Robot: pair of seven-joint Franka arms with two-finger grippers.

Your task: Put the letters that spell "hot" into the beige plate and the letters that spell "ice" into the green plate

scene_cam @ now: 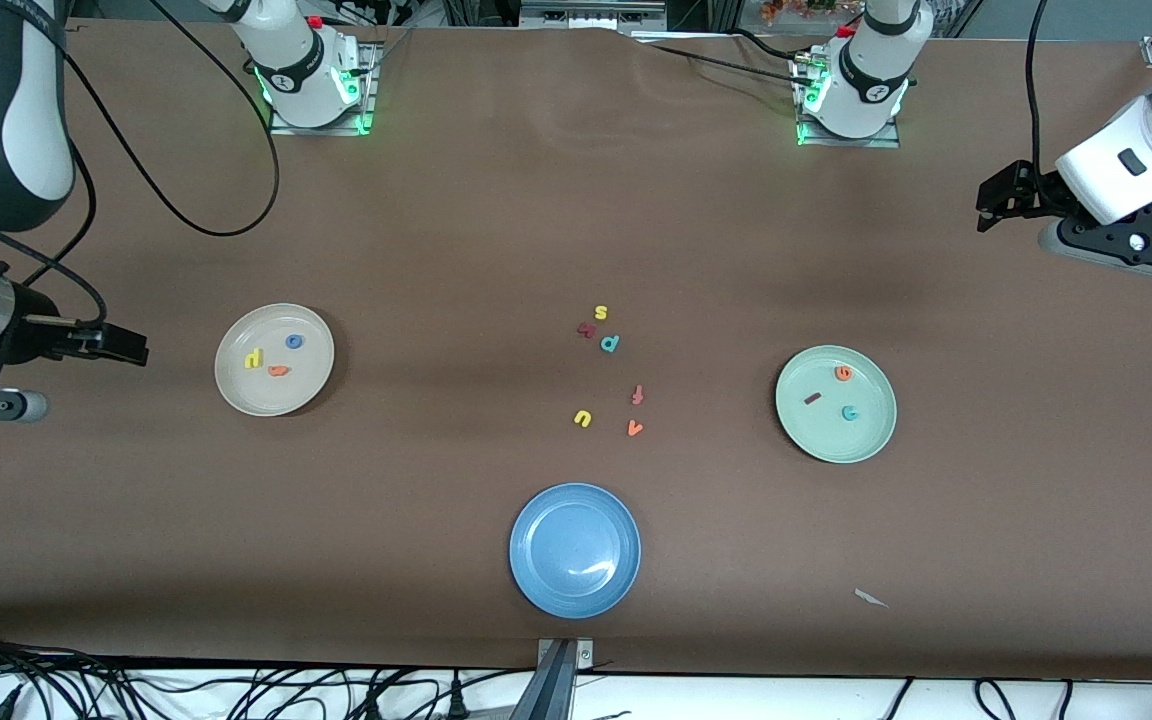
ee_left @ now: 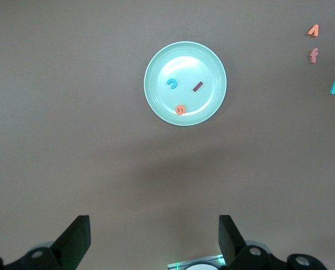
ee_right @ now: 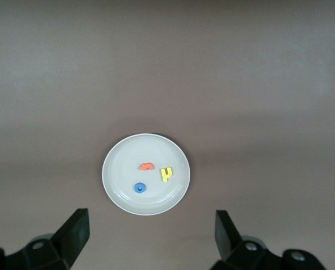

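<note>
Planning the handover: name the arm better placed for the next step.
Neither. The h, o, t already lie in the beige plate and the i, c, e in the green plate; both pincers, left and right, are open and empty.

Two white Franka arms with black joint bands, green-lit bases on metal plates, trailing black cables; black two-finger left gripper [scene_cam: 998,203] and right gripper [scene_cam: 121,345].

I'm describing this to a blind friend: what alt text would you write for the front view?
Three plates on a brown table: a beige plate holding yellow, blue and orange letters, a green plate holding three more, and a blue plate. Six loose letters lie mid-table; the right gripper and left gripper hang open at the table's ends.
</note>
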